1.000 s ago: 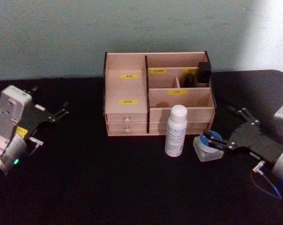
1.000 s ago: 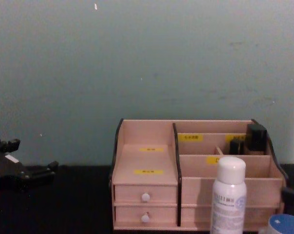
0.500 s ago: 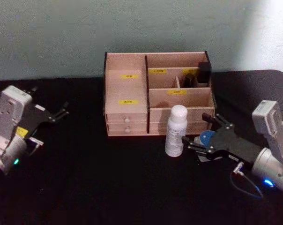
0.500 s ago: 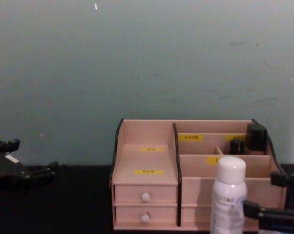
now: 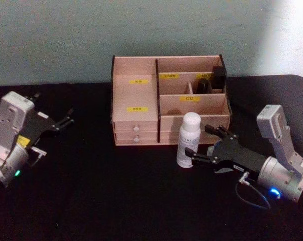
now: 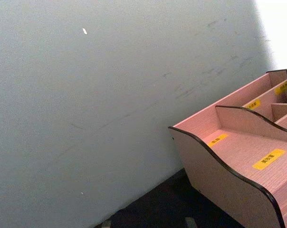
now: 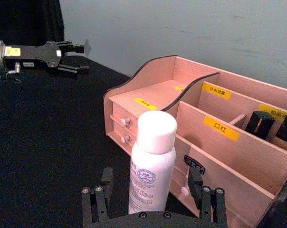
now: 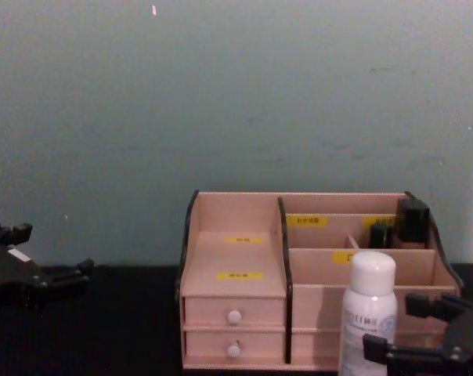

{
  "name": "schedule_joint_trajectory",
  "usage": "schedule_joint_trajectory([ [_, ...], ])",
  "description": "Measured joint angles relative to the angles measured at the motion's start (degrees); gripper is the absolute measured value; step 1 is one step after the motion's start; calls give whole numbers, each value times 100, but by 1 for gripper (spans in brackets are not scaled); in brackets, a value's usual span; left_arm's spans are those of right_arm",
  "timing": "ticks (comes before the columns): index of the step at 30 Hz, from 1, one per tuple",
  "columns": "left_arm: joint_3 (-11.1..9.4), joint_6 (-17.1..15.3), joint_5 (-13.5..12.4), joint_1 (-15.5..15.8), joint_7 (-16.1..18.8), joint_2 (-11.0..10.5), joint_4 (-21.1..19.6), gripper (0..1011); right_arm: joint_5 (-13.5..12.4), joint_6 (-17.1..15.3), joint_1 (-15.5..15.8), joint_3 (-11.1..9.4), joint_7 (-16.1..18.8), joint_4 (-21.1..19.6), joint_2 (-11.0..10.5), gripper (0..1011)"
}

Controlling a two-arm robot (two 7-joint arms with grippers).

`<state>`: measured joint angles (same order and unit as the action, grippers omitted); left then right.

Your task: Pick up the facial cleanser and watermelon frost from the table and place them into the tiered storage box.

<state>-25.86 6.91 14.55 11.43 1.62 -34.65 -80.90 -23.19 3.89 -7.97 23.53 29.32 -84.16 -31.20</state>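
A white bottle (image 5: 188, 140) with a white cap stands upright on the black table, just in front of the tiered storage box (image 5: 135, 95). I cannot tell whether it is the facial cleanser or the watermelon frost. My right gripper (image 5: 199, 141) is open and low at the bottle's right side. In the right wrist view the bottle (image 7: 151, 167) stands between the two spread fingers (image 7: 94, 203), slightly ahead of them. In the chest view the right gripper (image 8: 393, 325) is beside the bottle (image 8: 368, 316). The other task item is hidden. My left gripper (image 5: 66, 117) hovers open at the far left.
The storage box (image 8: 232, 252) has two white-knobbed drawers (image 5: 136, 132) and yellow labels. Dark items (image 5: 217, 78) stand in its back right compartments. Black table stretches in front and to the left. A pale wall rises behind the box (image 6: 229, 161).
My right gripper has swung left from a small blue-lidded jar to the white bottle, and the arm now covers the jar. The left arm has stayed put.
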Motion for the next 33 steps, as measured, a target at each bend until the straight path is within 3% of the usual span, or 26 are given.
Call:
schedule_joint_trajectory([
  [18, 0, 0, 0, 0, 0, 0, 0, 1001, 37, -93, -344, 67, 277, 493, 322, 1002],
  [33, 0, 0, 0, 0, 0, 0, 0, 1001, 71, -113, -471, 112, 321, 681, 396, 1002],
])
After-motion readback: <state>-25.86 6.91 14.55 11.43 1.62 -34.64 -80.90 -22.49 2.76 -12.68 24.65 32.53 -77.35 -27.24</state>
